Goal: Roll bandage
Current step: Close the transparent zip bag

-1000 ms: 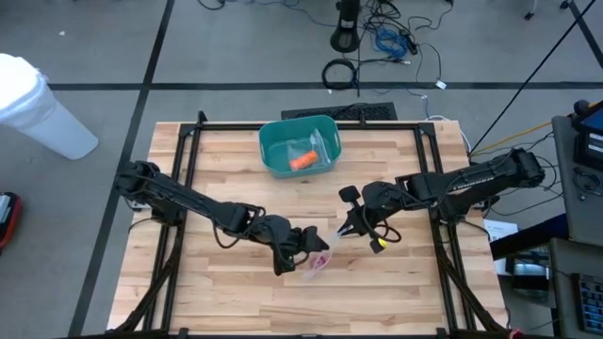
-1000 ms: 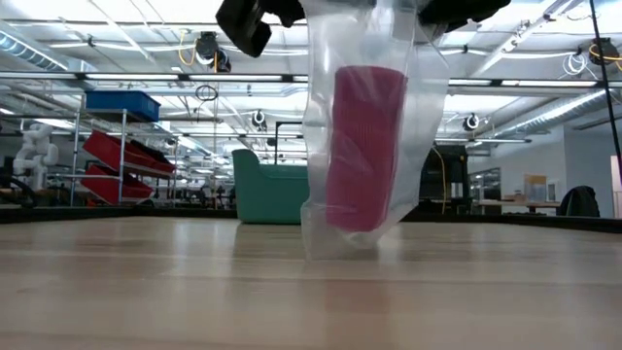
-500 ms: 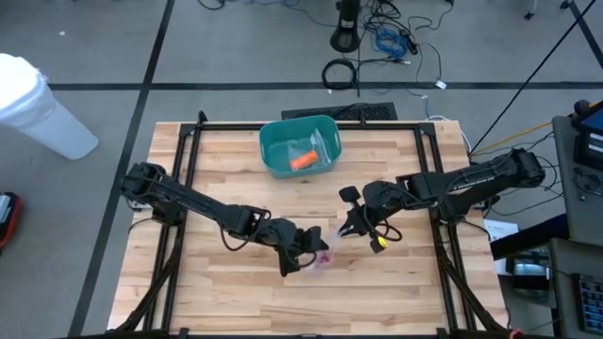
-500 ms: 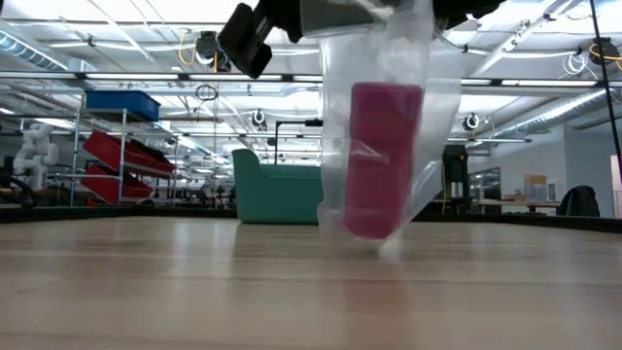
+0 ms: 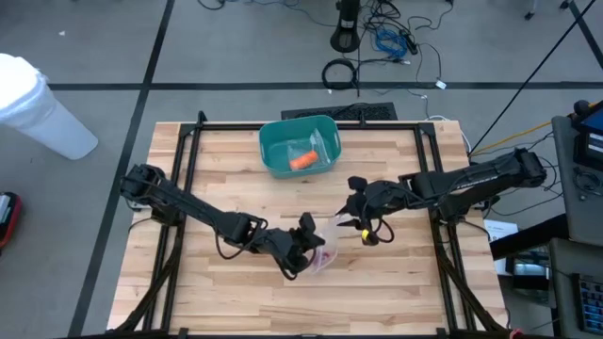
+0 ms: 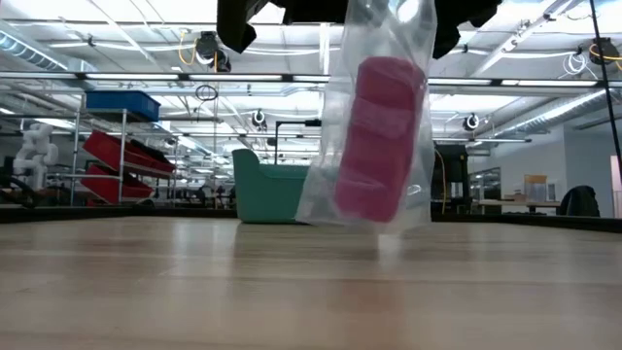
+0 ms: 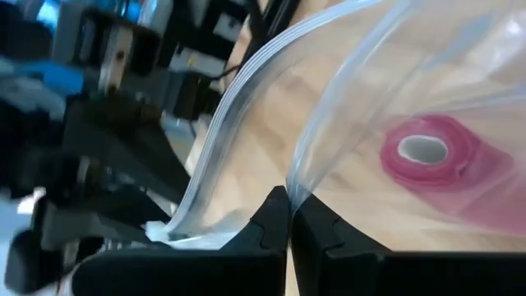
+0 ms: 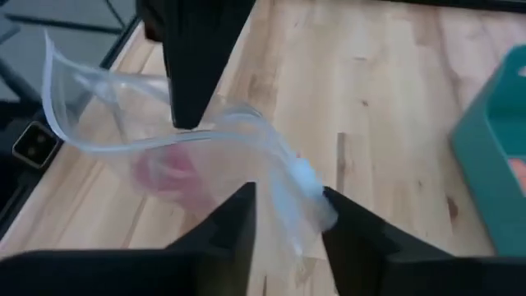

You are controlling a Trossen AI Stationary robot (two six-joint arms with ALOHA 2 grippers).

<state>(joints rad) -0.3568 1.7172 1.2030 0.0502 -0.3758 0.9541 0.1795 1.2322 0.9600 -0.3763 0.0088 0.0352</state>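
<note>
A clear zip bag [image 6: 374,126] with a pink bandage roll [image 6: 379,141] inside hangs tilted above the wooden table, near its middle. The roll shows end-on in the left wrist view [image 7: 427,152]. My left gripper [image 5: 306,240] is shut on the bag's mouth. My right gripper [image 5: 347,218] stands just right of the bag, open. A corner of the bag's rim [image 8: 304,177] lies just ahead of the gap between its fingers; I see no touch. My left gripper pinches one lip of the bag's open mouth [image 7: 294,191] between its two fingertips. The other lip, with the zip strip [image 7: 230,107], runs free beside them. In the right wrist view its fingers [image 8: 187,99] come down on the rim from above. The bag hangs tilted below them, off the table.
A teal bin [image 5: 300,146] with an orange thing inside stands at the table's far middle. Bare wood lies near and to the left of the bag. Black frame rails [image 5: 179,188] run along the table's sides.
My left gripper has shut on the bag's mouth. My right gripper has opened and let go of the bag. The bag has tipped, its lower end swinging left in the low view.
</note>
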